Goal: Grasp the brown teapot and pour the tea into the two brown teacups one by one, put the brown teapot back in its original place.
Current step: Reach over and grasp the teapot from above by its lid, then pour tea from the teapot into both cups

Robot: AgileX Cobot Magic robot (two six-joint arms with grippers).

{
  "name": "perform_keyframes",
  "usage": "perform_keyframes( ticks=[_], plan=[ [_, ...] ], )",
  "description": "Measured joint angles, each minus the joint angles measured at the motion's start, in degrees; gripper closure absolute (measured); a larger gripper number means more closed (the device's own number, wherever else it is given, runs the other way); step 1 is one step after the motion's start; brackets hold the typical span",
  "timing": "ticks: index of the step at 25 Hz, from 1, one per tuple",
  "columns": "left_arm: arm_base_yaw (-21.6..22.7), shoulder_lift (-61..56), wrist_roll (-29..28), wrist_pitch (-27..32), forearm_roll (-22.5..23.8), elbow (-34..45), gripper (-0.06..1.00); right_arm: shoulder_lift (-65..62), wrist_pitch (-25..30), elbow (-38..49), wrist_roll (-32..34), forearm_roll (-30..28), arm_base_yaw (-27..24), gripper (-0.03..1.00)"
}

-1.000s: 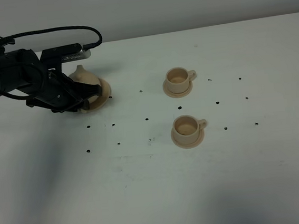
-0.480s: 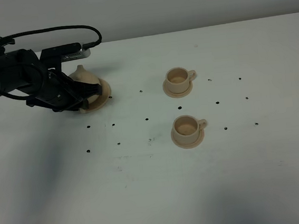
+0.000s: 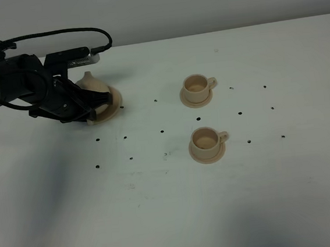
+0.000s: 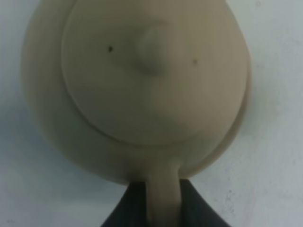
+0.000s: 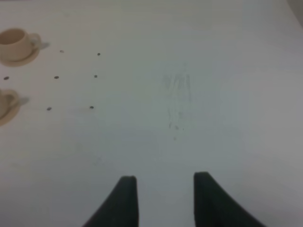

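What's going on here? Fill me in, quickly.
The left tool is shut on the handle of the brown teapot, which sits on its wide saucer at the left of the table. The two brown teacups stand on their small saucers farther right. The right tool is open over bare table, holding nothing.

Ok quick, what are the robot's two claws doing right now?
Left gripper: closed on the teapot, pinching its handle.
Right gripper: open, holding nothing.
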Motion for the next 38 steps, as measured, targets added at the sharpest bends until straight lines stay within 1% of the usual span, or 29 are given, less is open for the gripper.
perform_keyframes(
  ticks=[2, 17, 35, 38],
  plan=[
    [0.00, 0.00, 0.00, -0.19, 0.00, 0.00, 0.85, 0.00, 0.00, 0.00, 0.00, 0.00, 0.00, 0.66],
    [0.00, 0.00, -0.04, -1.26, 0.41, 0.04, 0.86, 0.00, 0.00, 0.00, 0.00, 0.00, 0.00, 0.66],
    [0.00, -1.98, 1.03, 0.47, 1.12, 0.04, 0.86, 0.00, 0.00, 0.00, 0.00, 0.00, 0.00, 0.66],
    [0.00, -1.98, 1.97, 0.47, 1.12, 0.04, 0.86, 0.00, 0.00, 0.00, 0.00, 0.00, 0.00, 0.66]
  ],
)
